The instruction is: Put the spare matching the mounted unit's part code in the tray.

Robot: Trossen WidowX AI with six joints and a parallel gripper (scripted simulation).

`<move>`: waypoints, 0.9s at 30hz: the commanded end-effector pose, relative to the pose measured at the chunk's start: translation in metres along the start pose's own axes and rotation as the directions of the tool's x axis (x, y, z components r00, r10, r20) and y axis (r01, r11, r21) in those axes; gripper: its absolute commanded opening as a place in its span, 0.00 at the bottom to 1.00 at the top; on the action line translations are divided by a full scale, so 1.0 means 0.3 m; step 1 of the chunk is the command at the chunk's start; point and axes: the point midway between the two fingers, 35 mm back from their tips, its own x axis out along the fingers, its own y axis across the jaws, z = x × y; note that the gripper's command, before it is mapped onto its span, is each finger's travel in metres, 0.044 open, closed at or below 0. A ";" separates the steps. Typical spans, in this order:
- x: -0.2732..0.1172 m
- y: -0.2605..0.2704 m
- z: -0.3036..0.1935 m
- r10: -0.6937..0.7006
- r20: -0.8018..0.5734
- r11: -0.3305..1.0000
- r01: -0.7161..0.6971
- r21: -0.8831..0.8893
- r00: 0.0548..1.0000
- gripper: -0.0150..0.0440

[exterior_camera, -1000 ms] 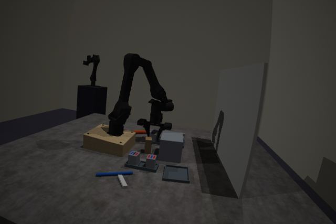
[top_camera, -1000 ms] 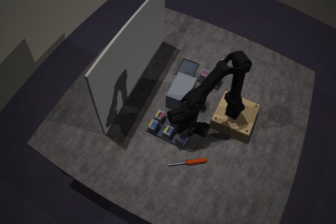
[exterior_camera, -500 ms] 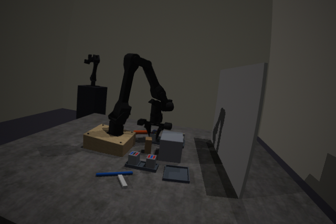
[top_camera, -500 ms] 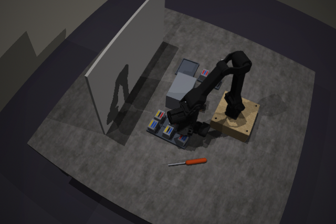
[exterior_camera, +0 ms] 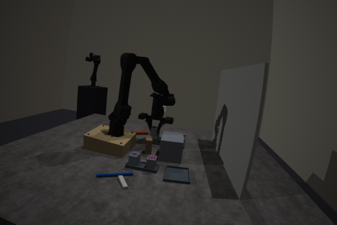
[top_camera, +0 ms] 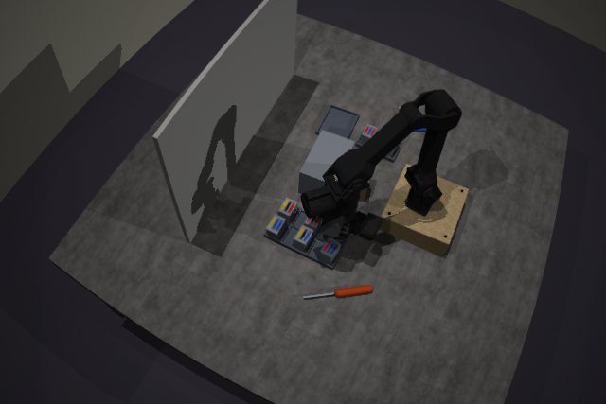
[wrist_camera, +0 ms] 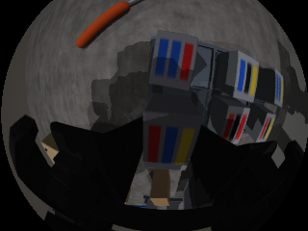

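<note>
My gripper (top_camera: 341,231) (exterior_camera: 154,131) (wrist_camera: 168,121) is shut on a grey block with red, blue and yellow stripes (wrist_camera: 169,146), held a little above the spares rack (top_camera: 287,237) (wrist_camera: 204,72). Its stripes face the wrist camera; the top view does not show it clearly. A blue-blue-red spare (top_camera: 329,248) (wrist_camera: 173,60) stands in the rack beside it, with several other striped spares. The shallow tray (top_camera: 337,120) (exterior_camera: 176,174) lies empty beyond the large grey box (top_camera: 325,152) (exterior_camera: 171,147). I cannot tell which thing is the mounted unit, and no code on its back is readable.
A brown upright block (exterior_camera: 148,146) (wrist_camera: 160,187) stands beside the grey box. A small rack (exterior_camera: 142,167) holds two striped blocks near the tray. A tall panel (top_camera: 240,77) (exterior_camera: 239,108) stands along one side. A screwdriver (top_camera: 353,291) (wrist_camera: 103,24) and a blue rod (exterior_camera: 115,174) lie around.
</note>
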 end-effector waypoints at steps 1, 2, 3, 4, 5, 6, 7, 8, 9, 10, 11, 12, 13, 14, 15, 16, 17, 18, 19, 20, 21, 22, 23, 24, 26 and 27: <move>-0.106 -0.003 0.001 -0.015 0.009 1.000 0.015 0.001 1.000 0.25; -0.127 -0.001 -0.002 -0.015 0.008 1.000 0.015 0.001 1.000 0.25; -0.139 0.000 -0.003 -0.015 0.008 1.000 0.015 0.001 1.000 0.25; -0.143 0.001 -0.004 -0.015 0.008 1.000 0.015 0.001 1.000 0.25; -0.143 0.001 -0.004 -0.015 0.008 1.000 0.015 0.001 1.000 0.25; -0.143 0.001 -0.004 -0.015 0.008 1.000 0.015 0.001 1.000 0.25; -0.143 0.001 -0.004 -0.015 0.008 1.000 0.015 0.001 1.000 0.25; -0.143 0.001 -0.004 -0.015 0.008 1.000 0.015 0.001 1.000 0.25; -0.143 0.001 -0.004 -0.015 0.008 1.000 0.015 0.001 1.000 0.25; -0.143 0.001 -0.004 -0.015 0.008 1.000 0.015 0.001 1.000 0.25; -0.134 0.003 -0.003 -0.008 0.007 1.000 0.008 -0.002 1.000 0.25; -0.143 0.002 -0.004 -0.008 0.007 1.000 0.008 -0.002 1.000 0.25; -0.158 -0.001 -0.004 -0.009 0.007 1.000 0.009 -0.002 1.000 0.25; -0.176 -0.003 -0.006 -0.009 0.008 1.000 0.009 -0.002 1.000 0.25; -0.194 -0.006 -0.007 -0.010 0.008 1.000 0.010 -0.002 1.000 0.25; -0.212 -0.008 -0.009 -0.010 0.008 1.000 0.010 -0.001 1.000 0.25; -0.230 -0.009 -0.011 -0.011 0.008 1.000 0.011 -0.001 1.000 0.25; -0.249 -0.011 -0.014 -0.011 0.008 1.000 0.011 -0.001 1.000 0.25; -0.267 -0.012 -0.016 -0.012 0.008 1.000 0.012 -0.001 1.000 0.25; -0.286 -0.013 -0.020 -0.012 0.008 1.000 0.012 0.000 1.000 0.25; -0.304 -0.013 -0.023 -0.013 0.008 1.000 0.013 0.000 1.000 0.25; -0.323 -0.013 -0.027 -0.013 0.008 1.000 0.013 0.000 1.000 0.25; -0.341 -0.013 -0.031 -0.014 0.008 1.000 0.014 0.000 1.000 0.25; -0.360 -0.013 -0.036 -0.014 0.008 1.000 0.014 0.001 1.000 0.25; -0.384 -0.012 -0.042 -0.015 0.008 1.000 0.015 0.001 1.000 0.25; -0.387 -0.012 -0.043 -0.015 0.008 1.000 0.015 0.001 1.000 0.25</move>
